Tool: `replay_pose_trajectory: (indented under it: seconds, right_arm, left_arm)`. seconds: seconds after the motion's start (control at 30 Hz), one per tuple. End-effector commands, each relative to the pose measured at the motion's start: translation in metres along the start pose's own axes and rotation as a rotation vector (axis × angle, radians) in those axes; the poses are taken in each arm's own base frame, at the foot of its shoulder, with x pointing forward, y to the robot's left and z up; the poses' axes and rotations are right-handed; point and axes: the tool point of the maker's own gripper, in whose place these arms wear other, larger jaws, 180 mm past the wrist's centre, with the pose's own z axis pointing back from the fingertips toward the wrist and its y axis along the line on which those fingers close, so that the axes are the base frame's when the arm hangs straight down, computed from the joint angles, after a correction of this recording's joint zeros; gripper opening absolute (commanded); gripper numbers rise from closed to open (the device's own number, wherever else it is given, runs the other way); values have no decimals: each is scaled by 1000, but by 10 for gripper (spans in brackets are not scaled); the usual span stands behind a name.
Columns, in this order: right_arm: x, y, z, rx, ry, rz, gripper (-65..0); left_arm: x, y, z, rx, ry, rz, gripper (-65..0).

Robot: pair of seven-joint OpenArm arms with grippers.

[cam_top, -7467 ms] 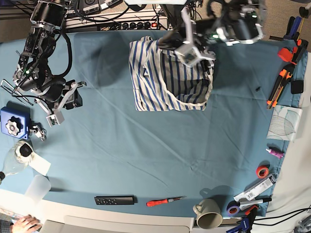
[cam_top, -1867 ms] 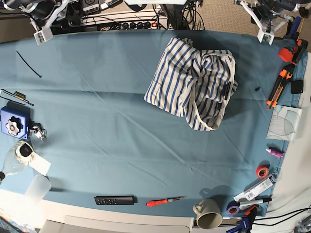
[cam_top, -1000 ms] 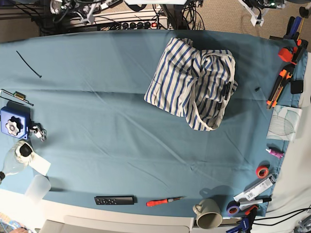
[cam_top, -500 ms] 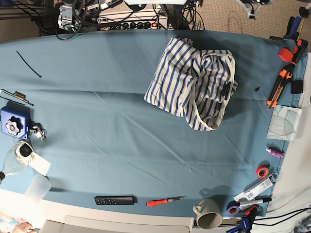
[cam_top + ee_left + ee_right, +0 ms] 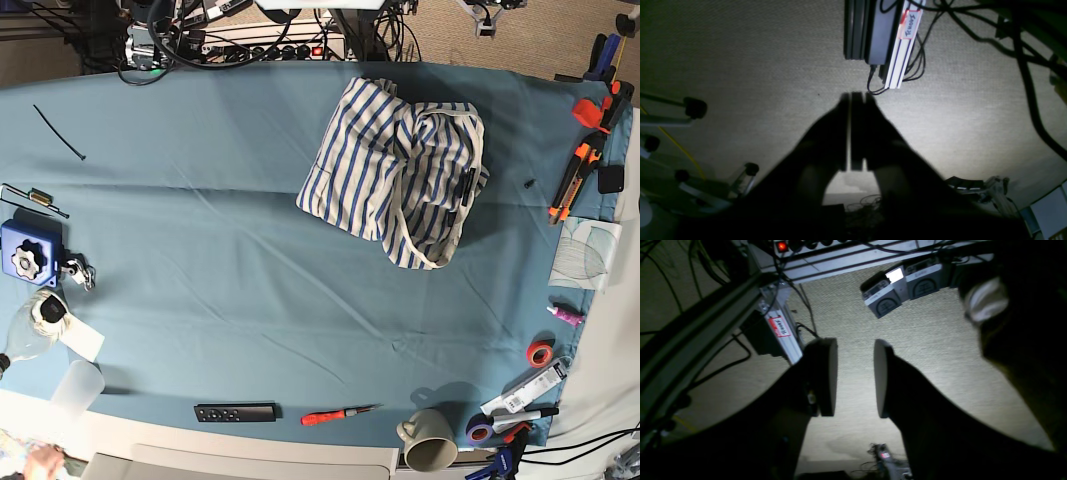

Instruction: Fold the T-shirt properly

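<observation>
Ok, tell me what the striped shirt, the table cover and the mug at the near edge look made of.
White T-shirt with thin blue stripes: soft matte woven cloth, going by its rumpled folds. Blue table cover: thin matte fabric, faintly creased. Pale grey-green mug: probably glazed ceramic, given its thick smooth rim.

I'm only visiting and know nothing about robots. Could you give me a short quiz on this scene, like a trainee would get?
1. True or false: the T-shirt lies spread flat on the blue table cover.
2. Which gripper has its fingers apart: A) left gripper B) right gripper?
3. Fill in: near the front edge, beside the black remote, lies a red-handled ____.

Key:
1. False, it is bunched in a folded heap.
2. B; neither holds anything.
3. Screwdriver.
</observation>
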Motion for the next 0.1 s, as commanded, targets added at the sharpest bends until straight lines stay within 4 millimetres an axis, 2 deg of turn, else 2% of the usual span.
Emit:
replay_pose_trajectory:
  seconds: [0.0,0.07]
  right_arm:
    - [6,-7,3,-10,-13,-9,-459]
    - [7,-7,3,-5,-17,-18,-459]
  left_arm:
    - [-5,4,1,4,10,-1,-650]
    - [-5,4,1,5,10,-1,-650]
